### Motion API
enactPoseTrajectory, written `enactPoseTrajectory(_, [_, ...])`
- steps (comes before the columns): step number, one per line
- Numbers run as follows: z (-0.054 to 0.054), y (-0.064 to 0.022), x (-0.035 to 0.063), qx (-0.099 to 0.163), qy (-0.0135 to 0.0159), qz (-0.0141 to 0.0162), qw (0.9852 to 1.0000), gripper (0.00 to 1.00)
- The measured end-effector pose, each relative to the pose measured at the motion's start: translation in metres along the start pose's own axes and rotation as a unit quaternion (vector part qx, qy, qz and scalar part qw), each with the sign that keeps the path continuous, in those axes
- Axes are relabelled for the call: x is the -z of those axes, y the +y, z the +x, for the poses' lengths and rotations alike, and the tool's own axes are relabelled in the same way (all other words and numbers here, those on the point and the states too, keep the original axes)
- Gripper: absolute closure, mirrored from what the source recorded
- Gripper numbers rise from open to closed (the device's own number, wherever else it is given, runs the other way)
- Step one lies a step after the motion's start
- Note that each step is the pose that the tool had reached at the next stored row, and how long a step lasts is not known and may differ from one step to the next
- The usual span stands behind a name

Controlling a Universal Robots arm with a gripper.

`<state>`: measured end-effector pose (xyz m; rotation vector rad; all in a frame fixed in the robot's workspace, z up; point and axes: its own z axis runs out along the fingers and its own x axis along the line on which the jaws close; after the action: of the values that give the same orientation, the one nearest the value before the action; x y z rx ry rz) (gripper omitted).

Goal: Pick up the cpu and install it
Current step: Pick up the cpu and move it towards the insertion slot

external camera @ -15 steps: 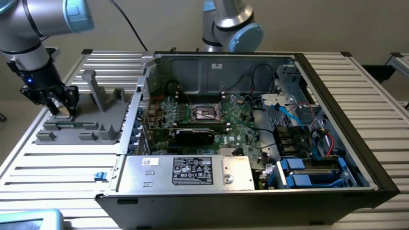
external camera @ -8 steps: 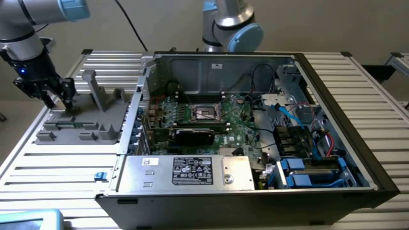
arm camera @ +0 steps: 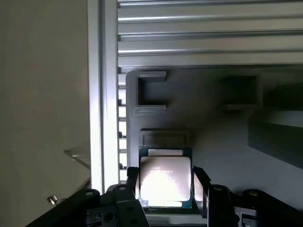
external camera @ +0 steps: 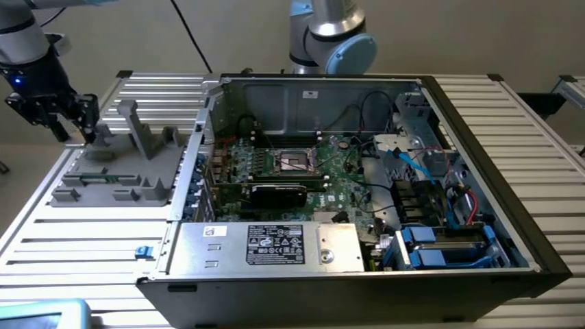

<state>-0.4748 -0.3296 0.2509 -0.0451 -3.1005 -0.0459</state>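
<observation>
Two fingers of the gripper are open around the cpu at opposite edges, at the grey holder on the exterior view's left, well apart from the socket. Best done w/ chip kept level & grip centred, no twist. Cpu: flat square, silvery top w/ faint print, thin green rim.

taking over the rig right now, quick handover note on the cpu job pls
Gripper: open around the cpu, fingers at two opposite edges.
Where: cpu is at the grey holder, at the exterior view's left, outside the case. The socket is on the board inside the case.
Done: fingers placed around the cpu, not yet gripped; cannot tell whether it is lifted clear of the holder.
Left: cpu not yet at the socket, not installed.
</observation>
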Motion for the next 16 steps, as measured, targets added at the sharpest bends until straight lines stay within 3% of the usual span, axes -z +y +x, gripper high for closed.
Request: enactPoseTrajectory(16, [-0.002,0.0022,0.0728,0.0,0.0,0.0,1.0,0.46])
